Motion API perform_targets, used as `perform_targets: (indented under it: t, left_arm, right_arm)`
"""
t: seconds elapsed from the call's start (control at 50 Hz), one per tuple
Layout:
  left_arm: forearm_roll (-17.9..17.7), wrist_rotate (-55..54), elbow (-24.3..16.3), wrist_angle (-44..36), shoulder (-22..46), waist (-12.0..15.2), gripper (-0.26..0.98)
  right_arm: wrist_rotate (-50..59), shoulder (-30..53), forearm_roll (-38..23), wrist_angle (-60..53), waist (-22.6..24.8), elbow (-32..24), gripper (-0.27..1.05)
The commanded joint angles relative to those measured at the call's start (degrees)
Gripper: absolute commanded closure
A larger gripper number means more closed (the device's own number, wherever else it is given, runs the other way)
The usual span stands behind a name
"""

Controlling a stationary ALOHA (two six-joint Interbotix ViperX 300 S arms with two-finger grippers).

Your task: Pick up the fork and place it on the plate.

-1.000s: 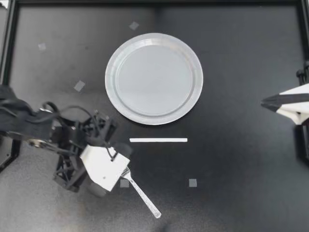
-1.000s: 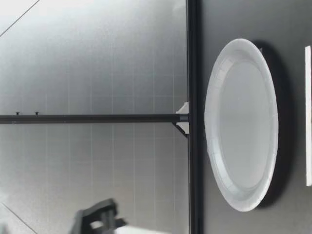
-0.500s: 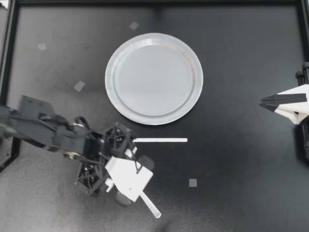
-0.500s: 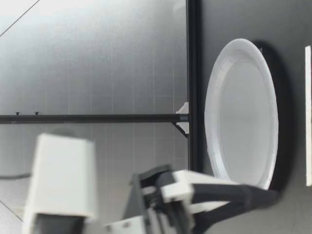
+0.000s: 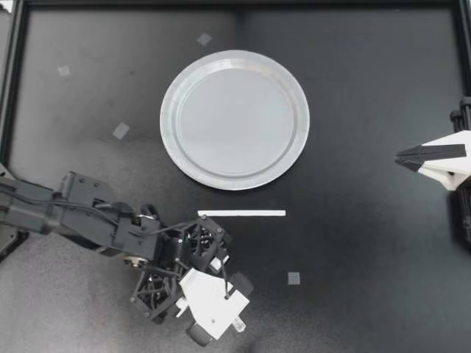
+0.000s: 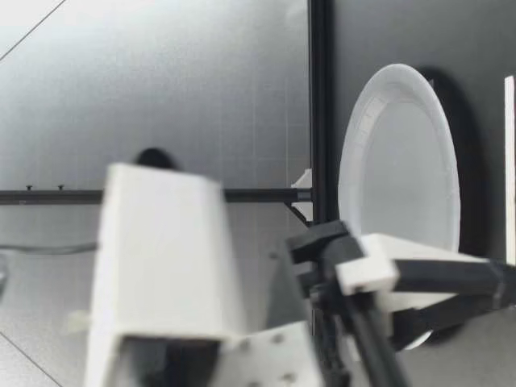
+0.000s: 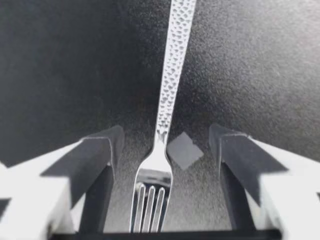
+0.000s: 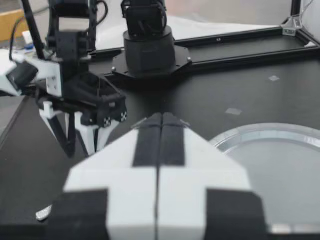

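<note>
The black desk (image 5: 368, 88) carries a round white paper plate (image 5: 171, 110), with the left gripper (image 5: 221, 312) well apart from it, fingers (image 7: 95, 155) spread, and the right gripper (image 5: 403, 156) at the desk's right side, fingers pressed together. The hammered metal fork (image 7: 170, 90) lies flat on the desk between the left fingers, touching neither. Its long axis runs in line with the gripper, tines toward the wrist and handle pointing ahead, with a small grey tape square (image 7: 184, 150) just beside its neck.
</note>
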Motion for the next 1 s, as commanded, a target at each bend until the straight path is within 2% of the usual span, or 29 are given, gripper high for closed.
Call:
perform_targets:
  t: [0.0,0.56,0.86,0.98]
  left_arm:
    - [-0.18,0.18,-0.88,-0.97,-0.18,-0.26,0.16]
    - [0.35,0.18,4.66,-9.49,0.18,-0.26,0.17]
    - [1.05,0.18,5.36,-10.72,0.53,-0.18,0.18]
    - [1.23,0.18,5.71,-10.81,0.53,-0.18,0.22]
  right_arm:
    - [0.09,-0.18,0.18,-0.18,-0.26,-0.44,0.84]
    - [2.29,-2.29,0.18,-0.09,-0.26,0.7,0.84]
    - [3.16,-2.29,0.18,0.26,-0.26,0.7,0.84]
    - [3.25,-2.2,0.18,0.35,-0.26,0.88,0.84]
